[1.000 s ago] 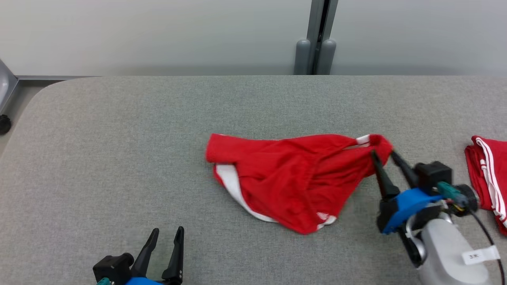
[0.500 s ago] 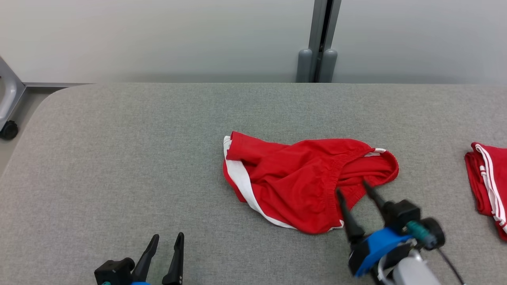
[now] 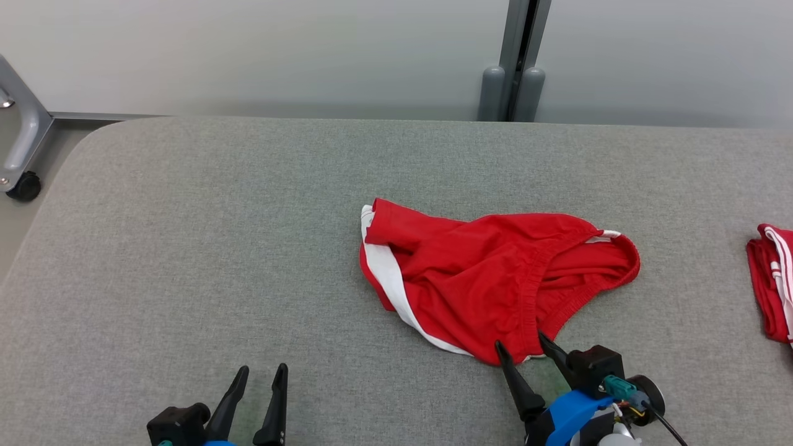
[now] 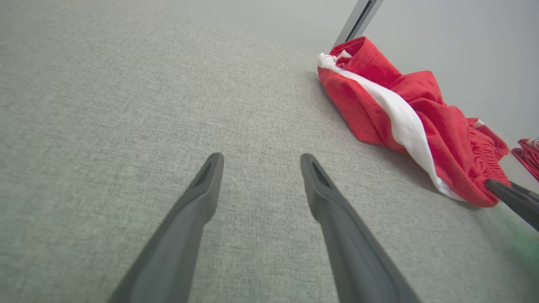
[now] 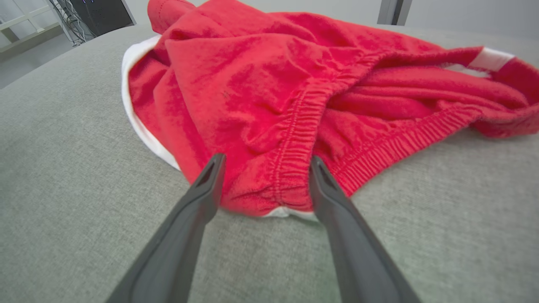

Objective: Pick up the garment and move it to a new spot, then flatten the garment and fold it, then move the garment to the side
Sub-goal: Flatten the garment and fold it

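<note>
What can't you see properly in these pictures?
- Second red cloth: head view, cut off by the right edge, so its kind is unclear.
- Shorts: the underside is hidden by their own folds in every view.
- Right gripper: head view, arm cut off by the bottom edge; whether its tips touch the shorts is unclear.
- Left gripper: head view, body cut off by the bottom edge.

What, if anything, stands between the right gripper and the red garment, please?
Nothing visible does. The right gripper is open at the garment's near edge, its fingertips flanking the hem, with bare table around. A second garment lies well off to the right.
</note>
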